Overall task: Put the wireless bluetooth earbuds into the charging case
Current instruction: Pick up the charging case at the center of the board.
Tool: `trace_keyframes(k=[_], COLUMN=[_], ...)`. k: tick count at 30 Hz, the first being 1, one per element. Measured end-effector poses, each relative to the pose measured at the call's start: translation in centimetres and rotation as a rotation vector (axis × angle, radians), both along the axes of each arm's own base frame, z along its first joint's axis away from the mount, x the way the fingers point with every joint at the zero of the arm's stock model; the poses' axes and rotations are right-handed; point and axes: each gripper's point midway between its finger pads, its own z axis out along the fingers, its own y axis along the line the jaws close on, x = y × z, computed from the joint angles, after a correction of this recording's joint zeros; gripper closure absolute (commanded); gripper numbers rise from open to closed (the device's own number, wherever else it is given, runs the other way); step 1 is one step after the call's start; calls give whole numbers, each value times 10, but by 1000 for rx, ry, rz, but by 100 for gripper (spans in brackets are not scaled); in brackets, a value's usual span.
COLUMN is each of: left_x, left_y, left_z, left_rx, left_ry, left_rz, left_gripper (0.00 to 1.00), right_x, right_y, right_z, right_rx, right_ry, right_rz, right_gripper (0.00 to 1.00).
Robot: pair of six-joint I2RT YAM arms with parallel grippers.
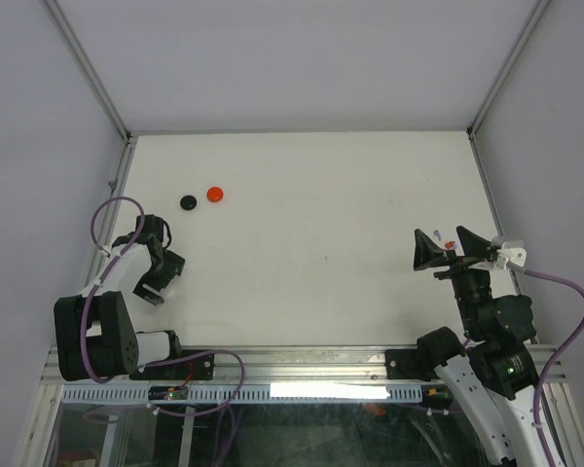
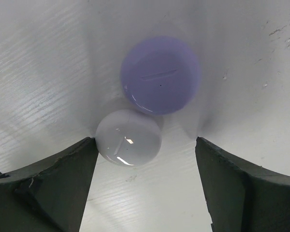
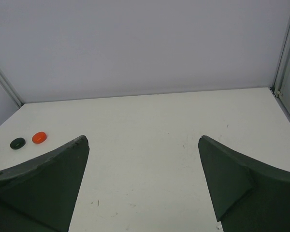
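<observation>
Left wrist view: shows left claw (image 2: 146,145) released, straddling the pale half of a lilac-and-pale round pair, likely the open charging case (image 2: 159,75), at the tabletop's (image 1: 350,214) 8 o'clock, right claw (image 3: 142,140) released too, black disc (image 1: 188,202) and red disc (image 1: 215,195) loose at 10 o'clock, nothing inserted yet.

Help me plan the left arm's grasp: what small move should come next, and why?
Probably ease the left gripper forward and slightly left in its wrist view. The white round piece lies at the tips of the open jaws, close to the left one and against the purple round piece beyond, so closing now might only clip its edge.
</observation>
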Motion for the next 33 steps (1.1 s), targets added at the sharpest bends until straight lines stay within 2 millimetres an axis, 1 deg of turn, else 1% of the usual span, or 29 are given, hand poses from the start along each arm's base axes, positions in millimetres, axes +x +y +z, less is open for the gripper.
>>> trace_keyframes(k=[2, 9, 16, 20, 22, 26, 31, 33], left_x=[1, 1, 1, 4, 5, 4, 11, 15], left_y=[1, 6, 7, 5, 3, -1, -15, -23], left_z=[-1, -1, -5, -6, -7, -6, -4, -3], left_rx=[5, 31, 36, 26, 16, -2, -69, -87], left_ry=[-1, -3, -9, -24, -28, -35, -68, -88], left_rz=[0, 2, 2, -6, -17, -37, -94, -125], left_gripper=[15, 20, 30, 36, 42, 46, 52, 53], right_x=[0, 0, 0, 0, 0, 0, -1, -1], right_y=[0, -1, -2, -2, -3, -3, -2, -2], right_z=[0, 0, 0, 0, 1, 1, 1, 1], right_rx=[0, 1, 3, 4, 4, 4, 5, 4], right_ry=[0, 1, 0, -1, -2, -3, -3, -3], right_rz=[-1, -6, -12, -13, -14, -13, -11, -10], right_gripper=[1, 1, 1, 1, 1, 1, 1, 1])
